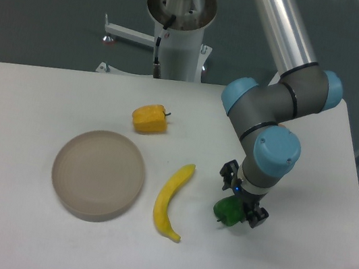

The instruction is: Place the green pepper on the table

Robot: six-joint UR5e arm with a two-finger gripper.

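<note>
The green pepper (225,210) is a small glossy dark-green lump low over the white table (14,231), right of the banana. My gripper (241,209) points down over it and is open; the fingers cover its right side. I cannot tell whether the pepper touches the tabletop.
A yellow banana (171,201) lies just left of the pepper. A round beige-grey plate (98,174) sits further left. A yellow-orange pepper (150,119) lies behind the plate. The arm's base stands at the table's far edge.
</note>
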